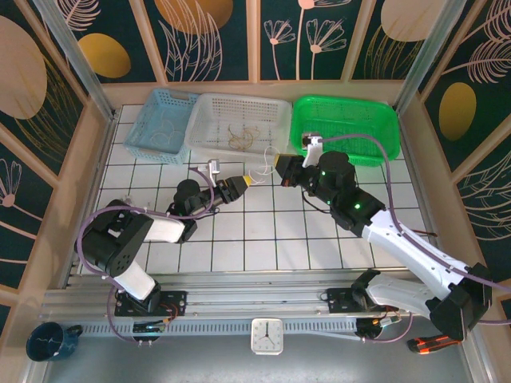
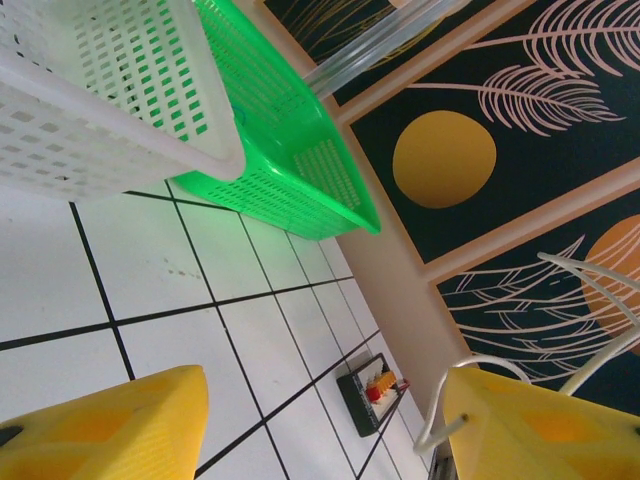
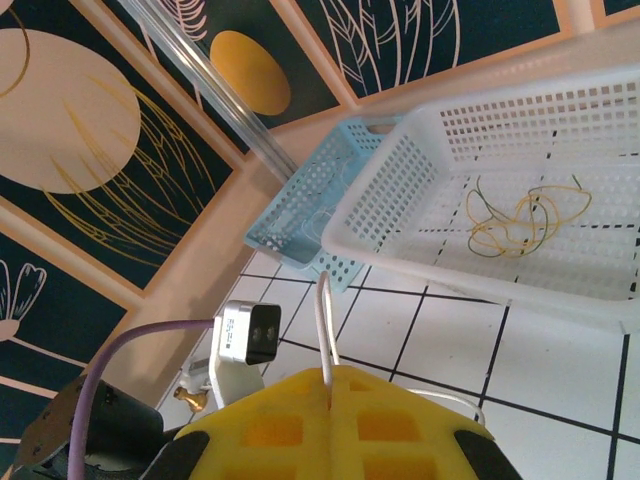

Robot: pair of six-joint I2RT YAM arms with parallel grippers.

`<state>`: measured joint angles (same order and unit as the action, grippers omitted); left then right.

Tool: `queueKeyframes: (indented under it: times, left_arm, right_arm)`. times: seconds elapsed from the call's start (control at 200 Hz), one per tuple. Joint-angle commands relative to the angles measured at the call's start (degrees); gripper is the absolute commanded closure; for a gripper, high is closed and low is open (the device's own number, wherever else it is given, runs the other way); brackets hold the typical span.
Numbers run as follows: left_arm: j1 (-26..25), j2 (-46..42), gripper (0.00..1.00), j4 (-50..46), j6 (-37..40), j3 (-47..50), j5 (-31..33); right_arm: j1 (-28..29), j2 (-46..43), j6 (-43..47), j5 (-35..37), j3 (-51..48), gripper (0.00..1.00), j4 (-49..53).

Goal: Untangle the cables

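Observation:
A whitish-beige cable (image 1: 260,170) hangs between my two grippers over the middle of the table, in front of the white basket. My right gripper (image 1: 279,164) is shut on it: its yellow fingers (image 3: 300,430) meet, and the cable (image 3: 325,320) loops up out of the seam. My left gripper (image 1: 242,187) stands open, its yellow fingers (image 2: 100,430) far apart. The same cable (image 2: 438,418) curls against the inner face of the right-hand finger. Yellowish and green cables (image 1: 242,136) lie loose in the white basket (image 3: 520,215).
Three baskets line the back: blue (image 1: 164,120) with faint pale strands, white (image 1: 267,108) and green (image 1: 343,128). Wooden walls close in the tiled table. A small black holder (image 2: 375,393) sits on the tiles by the right wall.

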<state>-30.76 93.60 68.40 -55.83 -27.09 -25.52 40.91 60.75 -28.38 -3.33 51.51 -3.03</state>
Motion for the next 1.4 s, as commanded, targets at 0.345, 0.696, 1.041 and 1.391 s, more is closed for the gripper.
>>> queueKeyframes:
  times: [0.345,0.696,1.041,1.391]
  left_arm:
    - [-0.4,1.8,0.48,3.8,-0.7,-2.5,-1.6]
    - [-0.3,0.9,1.00,5.3,-2.0,-1.7,0.3]
    - [0.1,-16.4,1.00,-15.2,6.1,-3.9,13.2]
    - [3.1,-23.5,1.00,-33.1,14.1,-22.2,14.6]
  right_arm:
    - [0.4,1.7,-1.6,-2.1,-0.1,1.00,-4.4]
    - [-3.4,-1.1,-2.5,-0.4,-4.8,1.00,-5.3]
    - [-19.3,-12.2,-5.3,3.2,-19.9,1.00,-1.2]
    - [-22.1,-14.4,-11.7,-1.8,-34.2,1.00,-8.4]
